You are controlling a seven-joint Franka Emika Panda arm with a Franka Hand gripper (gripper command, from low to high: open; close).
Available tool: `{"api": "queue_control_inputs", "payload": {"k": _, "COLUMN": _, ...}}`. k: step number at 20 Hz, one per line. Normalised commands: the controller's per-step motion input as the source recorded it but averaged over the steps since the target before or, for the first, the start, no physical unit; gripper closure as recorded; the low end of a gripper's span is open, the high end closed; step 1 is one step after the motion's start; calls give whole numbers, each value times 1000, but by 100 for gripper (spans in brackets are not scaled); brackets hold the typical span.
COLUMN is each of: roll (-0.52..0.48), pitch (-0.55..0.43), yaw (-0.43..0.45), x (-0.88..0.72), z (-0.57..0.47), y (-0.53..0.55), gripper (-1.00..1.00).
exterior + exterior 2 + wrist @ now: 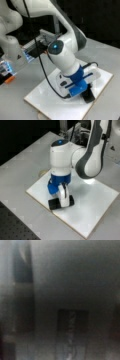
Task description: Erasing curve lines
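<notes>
One pincer [60, 201] clenched on a black eraser block [53, 204], pressed onto the whiteboard [97, 202].
Curve lines not discernible on the whiteboard; block looks light, rigid, gripped across its sides.

You have the board [50, 100] lying flat on the table [15, 100] in both front views. The eraser [60, 202] sits on the board [92, 205] near its edge toward a front view's left, directly under the gripper [61, 198], on the table [22, 170].
</notes>
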Motion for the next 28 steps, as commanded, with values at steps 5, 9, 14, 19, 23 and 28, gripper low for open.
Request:
{"api": "queue_control_inputs", "payload": {"k": 5, "roll": -95, "pitch": 334, "yaw": 139, "x": -10, "z": 431, "y": -279, "gripper": 100}}
{"api": "queue_control_inputs", "payload": {"k": 9, "roll": -133, "pitch": 287, "yaw": 115, "x": 75, "z": 374, "y": -133, "gripper": 100}}
{"api": "queue_control_inputs", "payload": {"k": 14, "roll": -160, "pitch": 248, "yaw": 126, "x": 59, "z": 301, "y": -153, "gripper": 100}}
{"api": "queue_control_inputs", "payload": {"k": 19, "roll": -138, "pitch": 209, "yaw": 367, "x": 1, "z": 260, "y": -436, "gripper": 100}}
{"api": "queue_control_inputs", "payload": {"k": 23, "roll": -109, "pitch": 225, "yaw": 563, "x": 38, "z": 229, "y": -474, "gripper": 100}}
{"api": "queue_control_inputs", "payload": {"k": 28, "roll": -147, "pitch": 219, "yaw": 516, "x": 66, "z": 184, "y": -322, "gripper": 100}}
